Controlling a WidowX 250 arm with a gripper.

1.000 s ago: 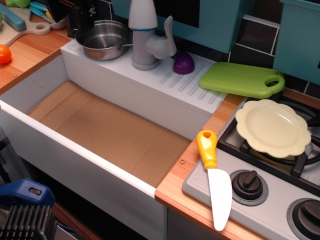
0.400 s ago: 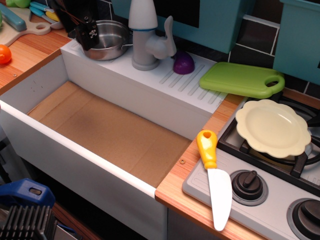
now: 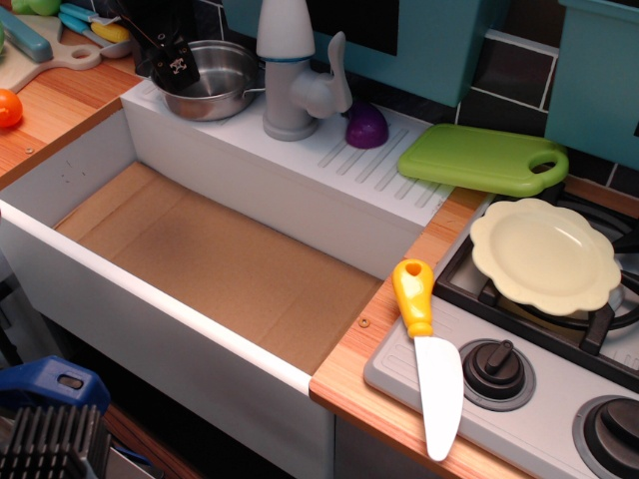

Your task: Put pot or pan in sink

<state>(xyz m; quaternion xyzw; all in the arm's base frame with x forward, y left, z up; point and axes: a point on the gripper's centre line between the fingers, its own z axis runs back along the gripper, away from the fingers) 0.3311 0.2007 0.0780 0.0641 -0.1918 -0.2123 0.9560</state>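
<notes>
The small shiny steel pot (image 3: 218,82) stands on the white ledge behind the sink, left of the faucet. The sink (image 3: 215,261) is a large white-walled basin with a brown floor, and nothing lies in it. My black gripper (image 3: 174,68) comes down from the top left and sits at the pot's left rim, its fingertips over or just inside the rim. Its jaws are dark and partly hidden, so I cannot tell whether they are open or shut on the rim.
A grey-white faucet (image 3: 290,75) stands right of the pot, with a purple piece (image 3: 366,126) and a green cutting board (image 3: 483,159) beyond. A pale yellow plate (image 3: 544,255) sits on the stove (image 3: 519,369). A yellow-handled knife (image 3: 429,354) lies beside it. An orange (image 3: 8,108) is at left.
My gripper has moved from behind the pot forward and down onto the pot's left rim. The pot has not moved.
</notes>
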